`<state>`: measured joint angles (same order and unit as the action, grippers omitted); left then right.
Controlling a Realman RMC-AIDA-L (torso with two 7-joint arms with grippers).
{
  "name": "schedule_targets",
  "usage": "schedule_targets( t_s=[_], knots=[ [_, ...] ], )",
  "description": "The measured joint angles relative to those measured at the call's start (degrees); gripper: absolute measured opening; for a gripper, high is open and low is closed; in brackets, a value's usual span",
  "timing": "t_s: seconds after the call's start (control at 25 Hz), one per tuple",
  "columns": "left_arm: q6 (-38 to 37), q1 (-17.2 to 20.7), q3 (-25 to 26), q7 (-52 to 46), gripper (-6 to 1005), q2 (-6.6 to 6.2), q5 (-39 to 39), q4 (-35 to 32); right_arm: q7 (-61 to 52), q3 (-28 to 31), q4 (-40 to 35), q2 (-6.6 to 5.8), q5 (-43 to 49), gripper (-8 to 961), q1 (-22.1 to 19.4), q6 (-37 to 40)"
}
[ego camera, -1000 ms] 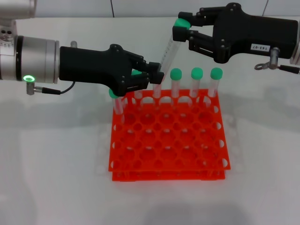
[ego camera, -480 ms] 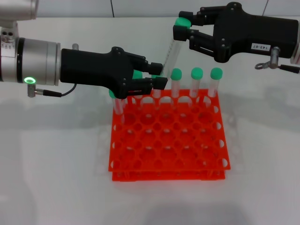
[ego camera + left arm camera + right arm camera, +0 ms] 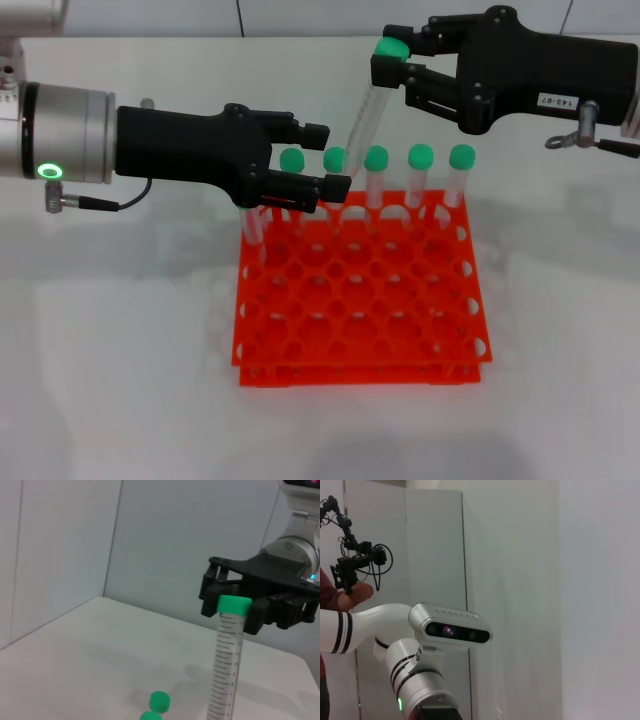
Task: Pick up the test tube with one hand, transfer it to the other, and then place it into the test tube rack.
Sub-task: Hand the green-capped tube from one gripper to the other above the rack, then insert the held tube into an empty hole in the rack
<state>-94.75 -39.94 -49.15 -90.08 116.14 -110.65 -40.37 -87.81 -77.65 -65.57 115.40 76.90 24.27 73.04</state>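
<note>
The test tube (image 3: 364, 108) hangs tilted above the back of the orange-red test tube rack (image 3: 360, 320), a clear tube with a green cap (image 3: 389, 48). My right gripper (image 3: 388, 55), the one with a white label, is shut on the capped end. The left wrist view shows the same tube (image 3: 227, 665) held by the right gripper (image 3: 235, 602). My left gripper (image 3: 325, 158) is open just left of the tube's lower end, over the rack's back row, touching nothing.
Several green-capped tubes (image 3: 420, 180) stand in the rack's back row, one partly behind the left fingers. Two of their caps (image 3: 159, 701) show low in the left wrist view. White table (image 3: 120, 350) lies all around. The right wrist view shows my left arm, walls and part of a person.
My left gripper opened, let go of the tube's lower part and drew back to the left. The right gripper stayed shut on the capped end, almost still.
</note>
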Motion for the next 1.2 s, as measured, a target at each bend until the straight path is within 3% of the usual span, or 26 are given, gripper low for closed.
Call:
schedule_targets(
  t_s=[0.28,0.76,1.2],
  knots=[
    [-0.7,3.9,0.0,-4.2,893,0.09,-0.1,-7.4,0.0,0.1,0.0,0.0,0.0,274,-0.4,0.0],
    [-6.7,11.7,1.0,-8.6,893,0.65,1.1,-18.5,0.1,-0.2,0.1,0.0,0.0,268,-0.8,0.2],
    [-12.6,18.3,5.1,-16.2,893,0.57,2.6,-28.5,0.0,-0.3,-0.3,0.0,-0.2,266,-1.0,1.6]
  ],
)
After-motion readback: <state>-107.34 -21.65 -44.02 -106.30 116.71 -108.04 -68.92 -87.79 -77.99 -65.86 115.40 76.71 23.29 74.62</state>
